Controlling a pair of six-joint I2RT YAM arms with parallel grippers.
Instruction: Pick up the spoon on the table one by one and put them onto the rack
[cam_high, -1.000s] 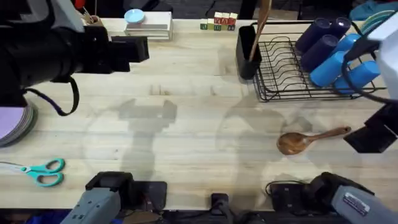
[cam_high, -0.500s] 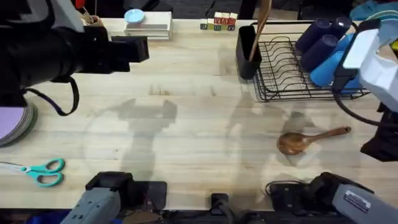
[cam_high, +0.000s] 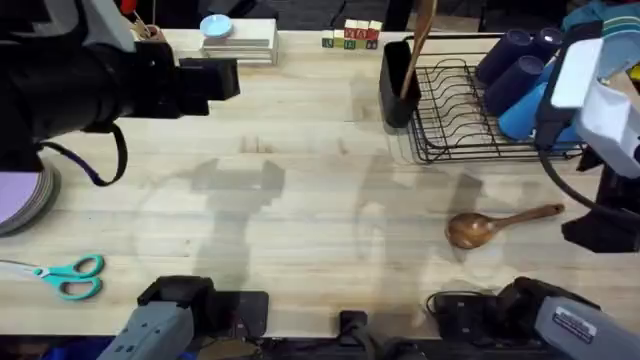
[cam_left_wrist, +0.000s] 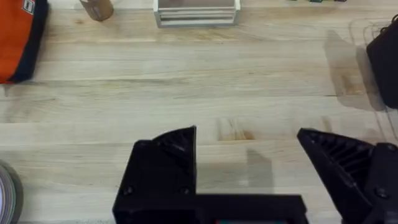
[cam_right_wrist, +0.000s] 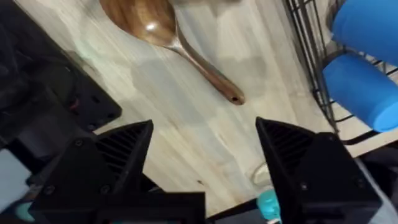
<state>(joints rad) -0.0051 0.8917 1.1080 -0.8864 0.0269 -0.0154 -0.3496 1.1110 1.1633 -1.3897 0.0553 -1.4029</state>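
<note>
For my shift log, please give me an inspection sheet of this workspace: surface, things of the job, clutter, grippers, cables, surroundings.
Surface: the table is light wood planks, bare in the middle.
Job's things: one spoon lies flat near the rack; another spoon stands in the rack's black holder.
Clutter: blue cups on the rack; scissors; small blocks; white stand.
Grippers: left gripper open, empty; right gripper open above the spoon's handle end.
Cables: black cable loops from the left arm.
Surroundings: dark equipment and cables beyond the table's back edge.
</note>
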